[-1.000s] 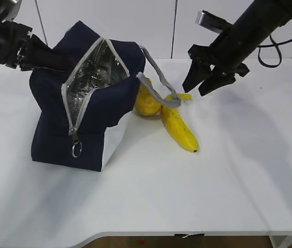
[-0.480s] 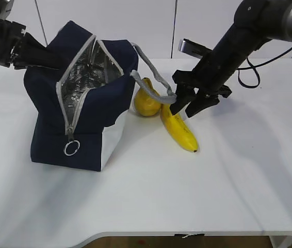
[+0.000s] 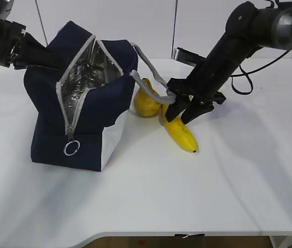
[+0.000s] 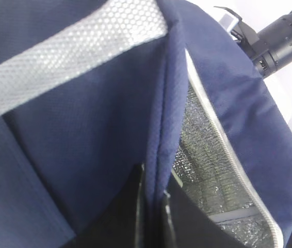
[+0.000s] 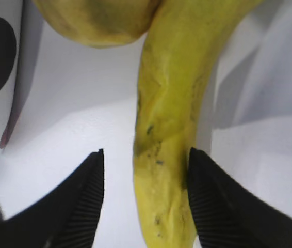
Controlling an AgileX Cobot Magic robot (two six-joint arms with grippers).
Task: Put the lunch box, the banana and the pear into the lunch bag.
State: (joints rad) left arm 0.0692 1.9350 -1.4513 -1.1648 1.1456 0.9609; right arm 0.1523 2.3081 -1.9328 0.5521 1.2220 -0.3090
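The navy lunch bag stands on the white table, zipper open, silver lining showing. My left gripper is shut on the bag's top fabric edge and holds its left side up. The pear lies against the bag's right side, and the banana lies just right of it. The bag's grey handle drapes over both. My right gripper is open and down over the banana, one finger on each side, the right pad close against the peel. The lunch box is out of view.
The zipper's ring pull hangs at the bag's front corner. The table's front edge runs along the bottom. A white wall stands behind the table. The right arm's black cable loops above the table at the back right.
My right gripper came down and left from above the table to straddle the banana. The left gripper pulled the bag's top more upright early on, then held still.
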